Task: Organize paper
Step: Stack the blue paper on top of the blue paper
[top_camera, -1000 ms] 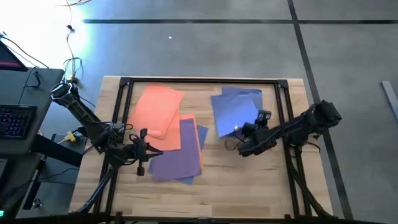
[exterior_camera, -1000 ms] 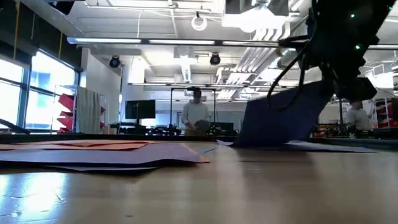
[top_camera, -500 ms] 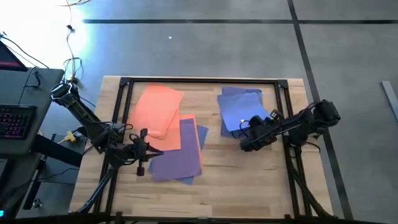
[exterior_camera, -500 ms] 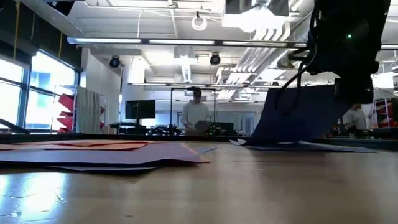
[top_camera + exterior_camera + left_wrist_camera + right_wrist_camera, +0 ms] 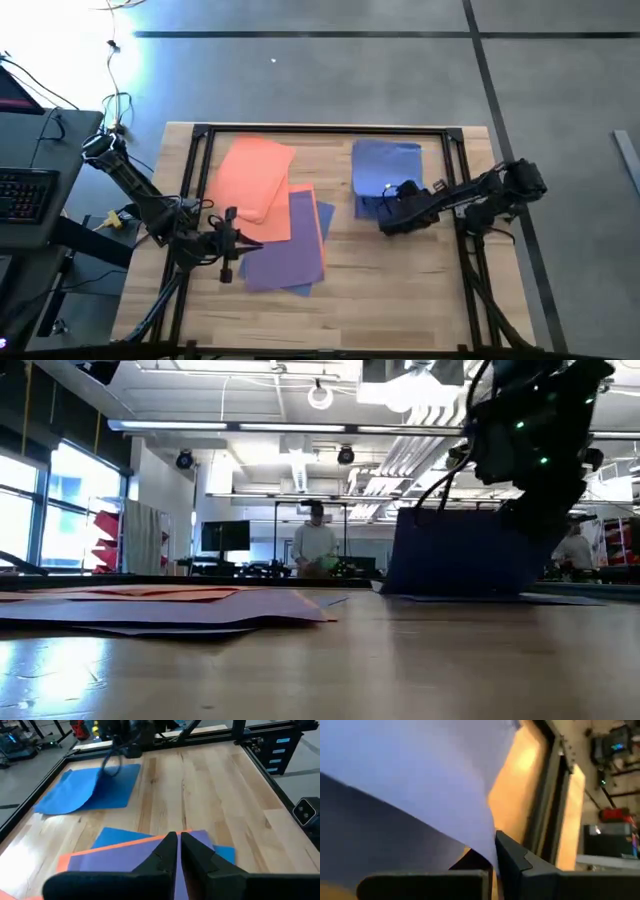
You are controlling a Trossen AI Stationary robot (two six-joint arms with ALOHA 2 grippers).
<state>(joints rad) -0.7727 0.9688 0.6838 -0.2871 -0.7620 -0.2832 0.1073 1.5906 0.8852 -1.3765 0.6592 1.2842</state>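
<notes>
On the left, the left gripper point(image 5: 228, 245), fingers together and empty, rests over the purple sheets point(image 5: 285, 250) beside the orange sheets point(image 5: 253, 175). On the right, the right gripper point(image 5: 388, 208) pinches a blue sheet point(image 5: 385, 165), its near edge lifted above the blue pile.

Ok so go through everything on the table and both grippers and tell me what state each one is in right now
Right gripper: shut on the blue sheet, low over the table's right half.
Blue sheet: near edge lifted and curled, far part lying on the blue pile.
Left gripper: shut, empty, over the purple sheet.
Purple sheet: flat, overlapping the orange sheets.
Orange sheets: flat, loosely stacked.
Second blue sheet: flat, mostly covered by the purple one.
</notes>
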